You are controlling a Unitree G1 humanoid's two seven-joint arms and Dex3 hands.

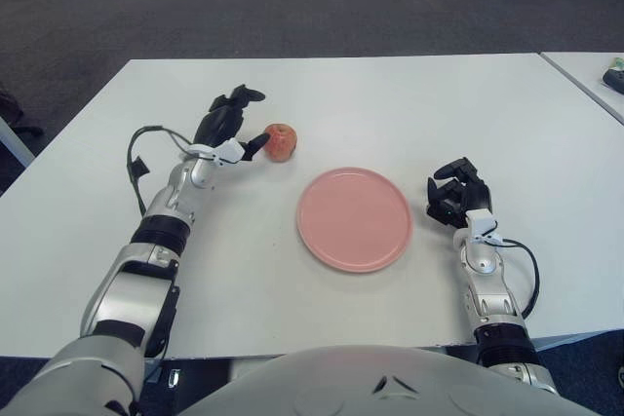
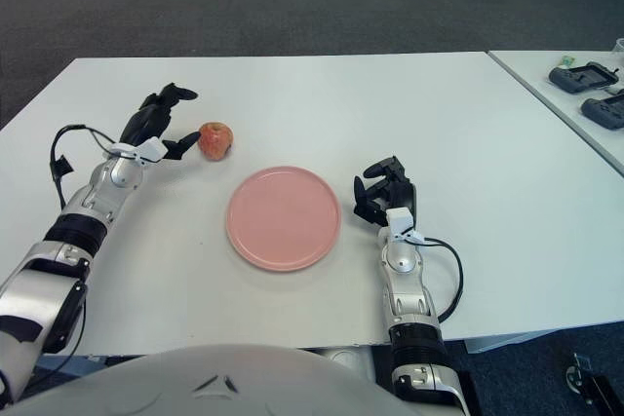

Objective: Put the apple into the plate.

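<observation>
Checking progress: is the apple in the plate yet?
Not yet. The apple sits on the table, up-left of the bare pink plate, with the open left hand beside it.

**No readable text**

No lettering, label, brand, number or sign can be read anywhere in either view: none on the apple [image 1: 280,141], the plate [image 1: 353,219], the table [image 1: 409,104] or the robot's arms and hands
</observation>
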